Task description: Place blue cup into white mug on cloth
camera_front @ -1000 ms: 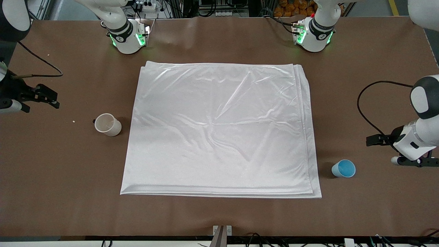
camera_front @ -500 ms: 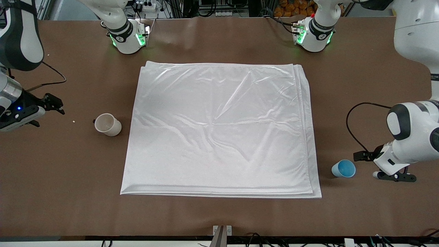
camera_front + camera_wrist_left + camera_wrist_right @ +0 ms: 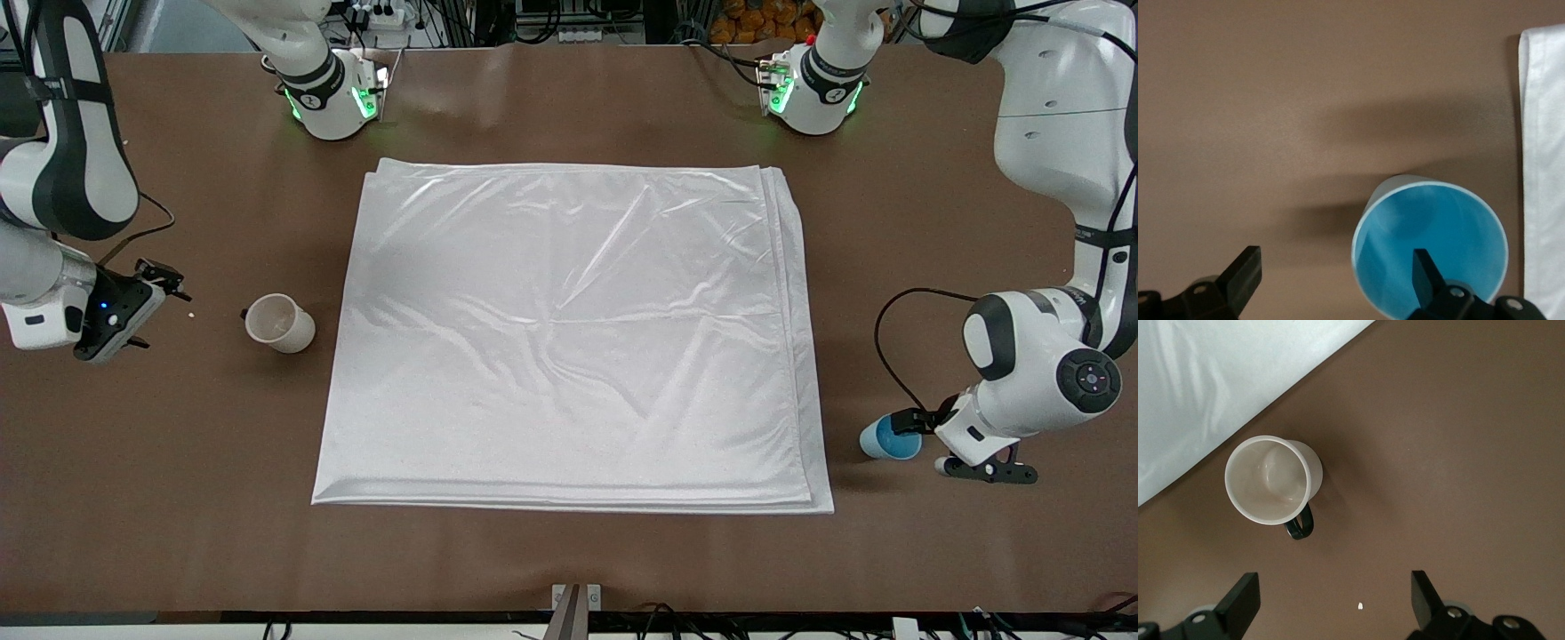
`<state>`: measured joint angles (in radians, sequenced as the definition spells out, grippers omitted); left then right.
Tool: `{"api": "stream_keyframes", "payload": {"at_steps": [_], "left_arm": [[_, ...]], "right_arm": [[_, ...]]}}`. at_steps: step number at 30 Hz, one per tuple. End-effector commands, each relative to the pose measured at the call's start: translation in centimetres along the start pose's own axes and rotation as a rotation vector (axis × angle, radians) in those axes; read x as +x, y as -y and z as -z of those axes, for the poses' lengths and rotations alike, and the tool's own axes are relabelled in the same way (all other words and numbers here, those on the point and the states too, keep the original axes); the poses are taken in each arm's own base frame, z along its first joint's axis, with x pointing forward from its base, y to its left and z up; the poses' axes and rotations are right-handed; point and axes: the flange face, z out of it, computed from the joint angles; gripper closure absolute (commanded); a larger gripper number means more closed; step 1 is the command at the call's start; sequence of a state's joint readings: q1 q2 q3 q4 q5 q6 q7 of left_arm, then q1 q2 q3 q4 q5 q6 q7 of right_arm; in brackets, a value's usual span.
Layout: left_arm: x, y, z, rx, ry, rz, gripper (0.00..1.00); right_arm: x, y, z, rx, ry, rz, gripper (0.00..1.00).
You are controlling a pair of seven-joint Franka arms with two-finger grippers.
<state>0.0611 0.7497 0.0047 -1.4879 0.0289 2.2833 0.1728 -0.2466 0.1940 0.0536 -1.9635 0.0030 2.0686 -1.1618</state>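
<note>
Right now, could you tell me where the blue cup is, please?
The blue cup stands upright on the bare table beside the cloth, toward the left arm's end, with the open left tool right at it.

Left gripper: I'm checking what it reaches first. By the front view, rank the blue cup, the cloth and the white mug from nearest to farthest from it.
1. blue cup, right beside the open left gripper.
2. cloth, mid-table.
3. white mug, off the cloth, at the right arm's end.

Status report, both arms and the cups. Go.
Left gripper open, one finger over the blue cup. Right gripper open high above the table, short of white mug. Both cups on bare table, off the cloth. Nothing blocking.
</note>
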Motion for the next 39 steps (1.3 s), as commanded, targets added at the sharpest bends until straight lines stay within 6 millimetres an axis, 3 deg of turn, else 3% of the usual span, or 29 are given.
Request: {"api": "stream_keyframes", "payload": {"at_steps": [1,10,14,18,34,39], "left_arm": [[0.7,0.0,-0.4,0.015,-0.018,-0.023,0.00],[0.7,-0.1,-0.8,0.014,-0.020,-0.023,0.01],[0.7,-0.2,-0.8,0.012,-0.020,-0.015,0.44],[0.6,0.0,-0.8,0.005,-0.020,-0.007,1.00],[0.6,0.0,-0.8,0.004,-0.020,-0.012,1.00],[0.9,0.0,0.5,0.006,-0.037,-0.008,1.00]], "right_arm": [[0.2,-0.2,-2.3,0.041,0.008,0.090,0.00],[0.2,-0.7,-5.5,0.082,0.017,0.178,0.00],[0.1,-0.2,-6.6,0.090,0.020,0.184,0.00],[-0.3,0.6,-8.2,0.085,0.017,0.209,0.00],[-1.7,3.0,-12.6,0.067,0.006,0.318,0.00],[-2.0,3.5,-13.6,0.053,0.003,0.320,0.00]]}}
